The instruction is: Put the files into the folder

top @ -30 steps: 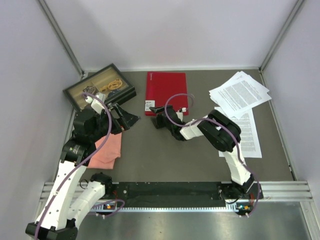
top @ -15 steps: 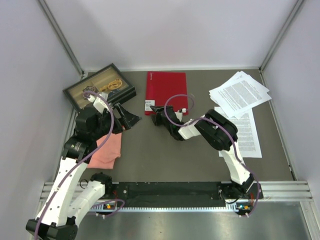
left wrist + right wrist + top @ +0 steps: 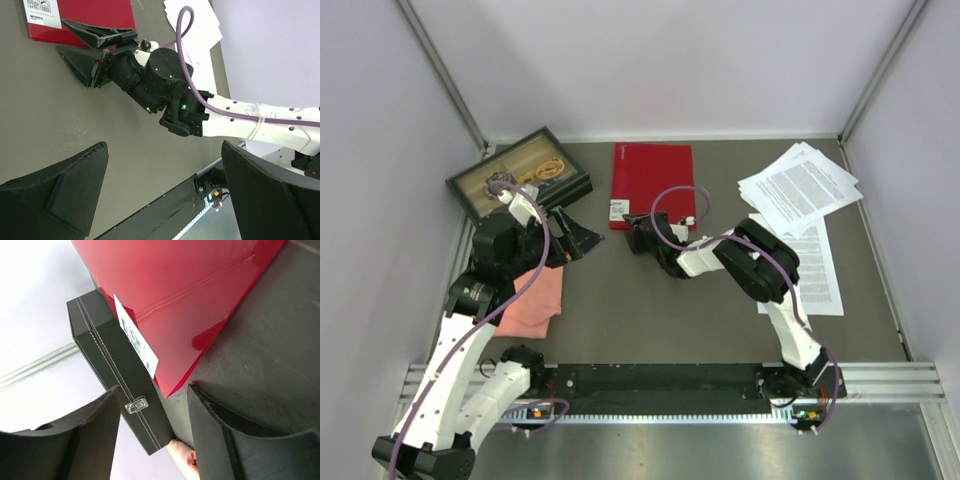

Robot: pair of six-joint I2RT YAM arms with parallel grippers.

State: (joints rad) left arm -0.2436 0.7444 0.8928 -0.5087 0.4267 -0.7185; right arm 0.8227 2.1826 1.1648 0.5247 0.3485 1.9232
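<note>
Right wrist view: right end effector (image 3: 155, 392) hangs half-open astride the near corner of the folder (image 3: 190, 300), likely to lift its cover; files (image 3: 800, 190) lie rightward on the desk (image 3: 620, 320); left end effector (image 3: 578, 232) spread wide, empty.

— What do the arms look like?
— The left arm (image 3: 440, 370) and the right arm (image 3: 792, 335) have smooth white shells on the long links and bulky black housings at the joints.
— Any cables?
— A purple cable (image 3: 187, 8) runs along each arm and loops free near the wrist.
— And the tools?
— The left tool (image 3: 582, 232) and the right tool (image 3: 61, 35) are matte black. Each has two wedge-shaped fingers (image 3: 230, 440) with a fine ridged seam along the edges. Two small green lights (image 3: 147, 108) glow on the right wrist housing, and dark dots line the white link behind it.
</note>
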